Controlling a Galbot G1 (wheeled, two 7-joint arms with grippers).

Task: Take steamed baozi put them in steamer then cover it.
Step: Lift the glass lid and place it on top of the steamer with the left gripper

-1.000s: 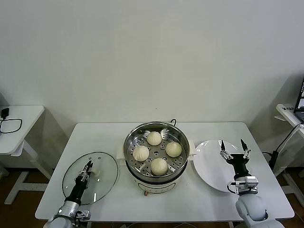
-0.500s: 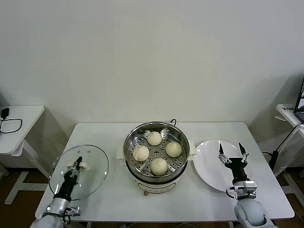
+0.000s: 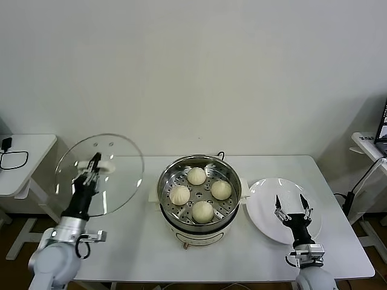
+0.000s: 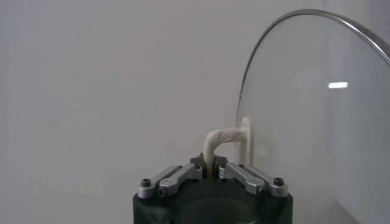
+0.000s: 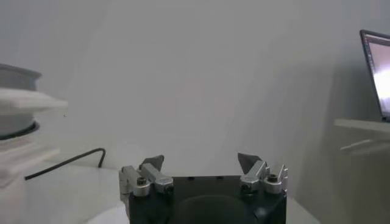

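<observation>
Left gripper point(image 4: 212, 171) clamps the white handle point(image 4: 224, 139) — glass lid point(image 4: 311, 109) upright.

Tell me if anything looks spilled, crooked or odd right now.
Nothing stands out. Four baozi sit in the steamer. The left pincer holds the glass lid by its handle, tilted in the air. The right pincer is open over the plate.

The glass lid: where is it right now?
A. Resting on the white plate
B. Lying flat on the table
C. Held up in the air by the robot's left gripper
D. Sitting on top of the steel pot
C: the left gripper is shut on the white handle of the glass lid, which stands tilted in the air to the left of the uncovered steamer.
</observation>
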